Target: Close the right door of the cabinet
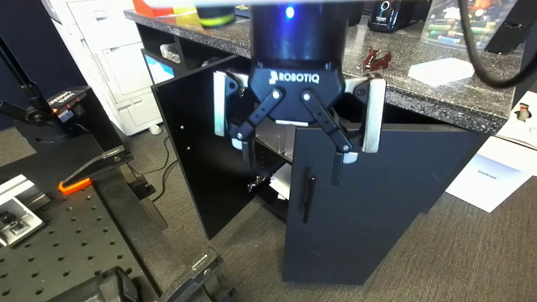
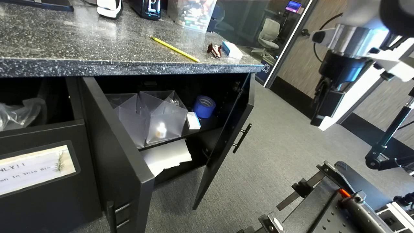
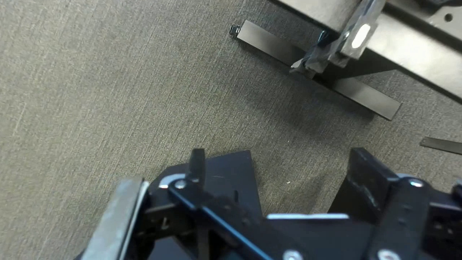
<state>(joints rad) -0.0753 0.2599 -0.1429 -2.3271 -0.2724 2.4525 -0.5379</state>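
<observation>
"The right door [image 1: 365, 201] stands swung out from the cabinet [image 2: 129, 68], bar handle [image 1: 309, 197] on its outer face, plain to see in both exterior views!"

"And the left door [image 2: 113, 152]?"

"Angled out too! Inside, a roll of blue tape [image 2: 204, 106] sits on the shelf [image 2: 210, 123], just beside a small box [image 2: 193, 120]."

"How about the gripper [image 1: 293, 162]?"

"Fingers [image 1: 337, 170] spread wide, well apart from that right door, and the wrist view looks down on carpet [image 3: 108, 90]!"

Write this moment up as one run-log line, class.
gripper: open, empty | right door: open | left door: open | task: not yet done
</observation>
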